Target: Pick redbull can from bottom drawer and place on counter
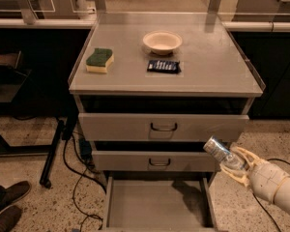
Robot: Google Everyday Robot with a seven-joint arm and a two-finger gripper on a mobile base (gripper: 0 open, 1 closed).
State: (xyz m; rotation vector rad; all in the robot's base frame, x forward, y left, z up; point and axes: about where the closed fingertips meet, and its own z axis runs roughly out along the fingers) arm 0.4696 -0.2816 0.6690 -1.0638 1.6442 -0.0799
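The redbull can [218, 150], slim and shiny silver with dark bluish patches, is up in the air and tilted, its top end leaning up and to the left. It sits just off the cabinet's right front corner, level with the middle drawer. The hand [233, 164] is clamped on its lower end, pale cream fingers [245, 154] either side, and a smooth rounded cream arm trails off to the lower right.

Below and left, the bottom drawer [150, 204] stands pulled out, a shallow grey metal tray with a plain flat floor and a shadow across it. Above it are the two upper drawers [135, 127], grey with small loop handles.

The worktop [210, 64], flat grey metal with a raised rim, carries a round pale bowl [162, 41]. A flat dark snack packet [163, 66] lies just in front of the bowl, and a green-topped yellow sponge [99, 60] sits off to the left.
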